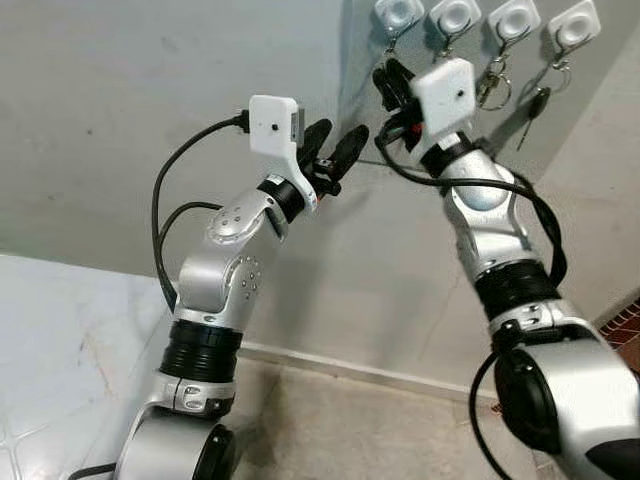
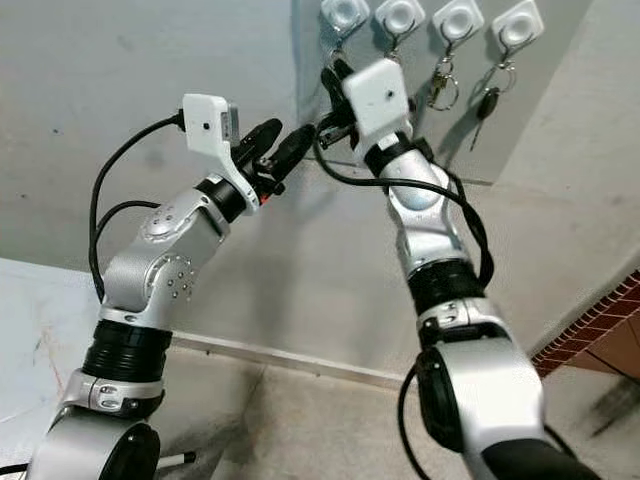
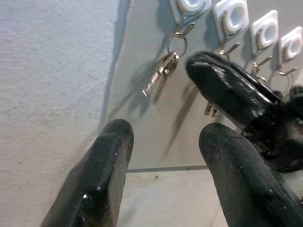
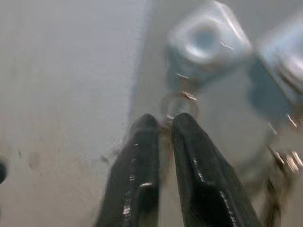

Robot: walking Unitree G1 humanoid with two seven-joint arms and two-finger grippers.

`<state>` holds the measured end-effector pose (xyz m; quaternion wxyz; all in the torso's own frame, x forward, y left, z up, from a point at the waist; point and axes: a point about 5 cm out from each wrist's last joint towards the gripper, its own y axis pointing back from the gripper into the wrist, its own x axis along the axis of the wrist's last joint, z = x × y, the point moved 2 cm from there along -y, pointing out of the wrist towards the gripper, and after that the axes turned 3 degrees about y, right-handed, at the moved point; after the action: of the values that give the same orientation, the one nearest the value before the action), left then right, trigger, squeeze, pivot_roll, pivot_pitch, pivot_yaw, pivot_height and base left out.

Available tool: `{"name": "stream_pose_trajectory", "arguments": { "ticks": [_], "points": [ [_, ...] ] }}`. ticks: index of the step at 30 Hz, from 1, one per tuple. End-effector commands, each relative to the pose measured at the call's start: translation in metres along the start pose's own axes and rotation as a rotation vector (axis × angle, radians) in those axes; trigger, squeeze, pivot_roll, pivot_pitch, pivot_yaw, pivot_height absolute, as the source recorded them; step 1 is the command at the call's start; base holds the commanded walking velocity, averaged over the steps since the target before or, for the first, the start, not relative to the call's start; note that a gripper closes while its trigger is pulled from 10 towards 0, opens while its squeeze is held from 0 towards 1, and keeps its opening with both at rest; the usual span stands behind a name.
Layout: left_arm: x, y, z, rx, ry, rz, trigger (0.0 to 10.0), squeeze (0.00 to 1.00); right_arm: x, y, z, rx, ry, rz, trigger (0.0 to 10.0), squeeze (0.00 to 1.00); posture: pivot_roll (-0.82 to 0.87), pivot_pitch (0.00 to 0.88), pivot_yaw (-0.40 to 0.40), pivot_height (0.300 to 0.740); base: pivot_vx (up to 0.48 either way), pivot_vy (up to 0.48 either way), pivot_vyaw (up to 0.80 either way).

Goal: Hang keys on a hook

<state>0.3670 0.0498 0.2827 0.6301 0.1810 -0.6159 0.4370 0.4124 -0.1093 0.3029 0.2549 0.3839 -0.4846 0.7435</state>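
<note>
Hovering just short of the wall, the left gripper (image 1: pixel 338 152) has its fingers spread and empty, aimed toward the row of hooks. Ahead of those fingers, the keys (image 3: pixel 161 73) dangle by their ring from the leftmost hook (image 3: pixel 189 5). Beside them, the right gripper (image 4: pixel 163 130) has its fingers nearly together but empty, just clear of the ring, directly beneath that hook. The hanging step looks almost finished; the next move calls for backing straight off without dragging the ring free.
</note>
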Motion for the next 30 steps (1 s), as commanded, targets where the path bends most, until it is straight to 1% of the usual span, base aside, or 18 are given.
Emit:
{"name": "stream_pose_trajectory", "arguments": {
  "ticks": [1, 5, 8, 11, 12, 14, 15, 17, 18, 20, 21, 22, 24, 25, 26, 27, 28, 30],
  "points": [
    [0.003, 0.002, 0.001, 0.010, -0.012, 0.008, 10.0, 0.00, -0.003, 0.006, 0.006, -0.049, -0.092, 0.020, 10.0, 1.00, 0.02, 0.156, -0.011, 0.740, 0.000, 0.000, 0.00],
    [0.002, 0.003, 0.002, 0.010, -0.007, 0.007, 10.0, 0.00, -0.007, 0.011, 0.006, -0.070, -0.153, 0.038, 10.0, 1.00, 0.03, 0.154, -0.011, 0.740, 0.000, 0.000, 0.00],
    [0.000, 0.004, 0.001, 0.018, -0.007, 0.006, 10.0, 0.00, -0.008, 0.015, 0.006, -0.085, -0.220, 0.061, 10.0, 1.00, 0.03, 0.152, -0.013, 0.740, 0.000, 0.000, 0.00],
    [-0.002, 0.005, 0.000, 0.032, -0.006, 0.005, 10.0, 0.00, -0.009, 0.018, 0.004, -0.080, -0.235, 0.064, 10.0, 1.00, 0.03, 0.151, -0.014, 0.740, 0.000, 0.000, 0.00],
    [-0.005, 0.006, -0.001, 0.047, -0.009, 0.004, 10.0, 0.00, -0.011, 0.022, 0.003, -0.087, -0.249, 0.071, 10.0, 1.00, 0.03, 0.148, -0.013, 0.740, 0.000, 0.000, 0.00],
    [-0.022, 0.013, -0.005, 0.094, 0.010, -0.015, 10.0, 0.00, -0.018, 0.038, -0.001, -0.105, -0.270, 0.075, 10.0, 1.00, 0.03, 0.143, -0.012, 0.740, 0.000, 0.000, 0.00],
    [-0.025, 0.014, -0.006, 0.105, 0.010, -0.017, 10.0, 0.00, -0.020, 0.042, -0.002, -0.110, -0.272, 0.069, 10.0, 1.00, 0.03, 0.143, -0.012, 0.740, 0.000, 0.000, 0.00],
    [-0.036, 0.019, -0.010, 0.140, 0.039, -0.035, 10.0, 0.00, -0.028, 0.054, -0.004, -0.125, -0.271, 0.049, 10.0, 1.00, 0.03, 0.142, -0.009, 0.740, 0.000, 0.000, 0.00],
    [-0.036, 0.019, -0.010, 0.140, 0.039, -0.035, 10.0, 0.00, -0.028, 0.054, -0.004, -0.125, -0.271, 0.049, 10.0, 1.00, 0.03, 0.142, -0.009, 0.740, 0.000, 0.000, 0.00],
    [-0.044, 0.025, -0.012, 0.157, 0.056, -0.037, 10.0, 0.00, -0.035, 0.065, -0.007, -0.131, -0.283, 0.026, 10.0, 1.00, 0.03, 0.142, -0.009, 0.740, 0.000, 0.000, 0.00],
    [-0.051, 0.030, -0.014, 0.175, 0.044, -0.043, 10.0, 0.00, -0.043, 0.076, -0.009, -0.146, -0.286, 0.000, 10.0, 1.00, 0.03, 0.143, -0.007, 0.740, 0.000, 0.000, 0.00],
    [-0.062, 0.037, -0.019, 0.206, 0.053, -0.059, 10.0, 0.00, -0.053, 0.092, -0.012, -0.165, -0.284, -0.045, 10.0, 1.00, 0.03, 0.142, -0.004, 0.740, 0.000, 0.000, 0.00],
    [-0.071, 0.044, -0.022, 0.229, 0.071, -0.073, 10.0, 0.00, -0.060, 0.104, -0.015, -0.181, -0.292, -0.080, 10.0, 1.00, 0.02, 0.142, 0.001, 0.740, 0.000, 0.000, 0.00],
    [-0.082, 0.053, -0.025, 0.247, 0.066, -0.094, 10.0, 0.00, -0.067, 0.120, -0.017, -0.211, -0.296, -0.118, 10.0, 1.00, 0.02, 0.141, 0.004, 0.740, 0.000, 0.000, 0.00],
    [-0.082, 0.053, -0.025, 0.247, 0.066, -0.094, 10.0, 0.00, -0.067, 0.120, -0.017, -0.211, -0.296, -0.118, 10.0, 1.00, 0.02, 0.141, 0.004, 0.740, 0.000, 0.000, 0.00],
    [-0.089, 0.059, -0.027, 0.257, 0.061, -0.107, 10.0, 0.00, -0.071, 0.131, -0.019, -0.229, -0.297, -0.143, 10.0, 1.00, 0.01, 0.136, 0.011, 0.740, 0.000, 0.000, 0.00],
    [-0.091, 0.061, -0.027, 0.261, 0.060, -0.111, 10.0, 0.00, -0.072, 0.133, -0.020, -0.232, -0.299, -0.150, 10.0, 1.00, 0.01, 0.136, 0.011, 0.740, 0.000, 0.000, 0.00],
    [-0.103, 0.070, -0.031, 0.279, 0.053, -0.134, 10.0, 0.00, -0.081, 0.151, -0.024, -0.255, -0.306, -0.195, 10.0, 1.00, 0.01, 0.132, 0.016, 0.740, 0.000, 0.000, 0.00]
  ]
}}
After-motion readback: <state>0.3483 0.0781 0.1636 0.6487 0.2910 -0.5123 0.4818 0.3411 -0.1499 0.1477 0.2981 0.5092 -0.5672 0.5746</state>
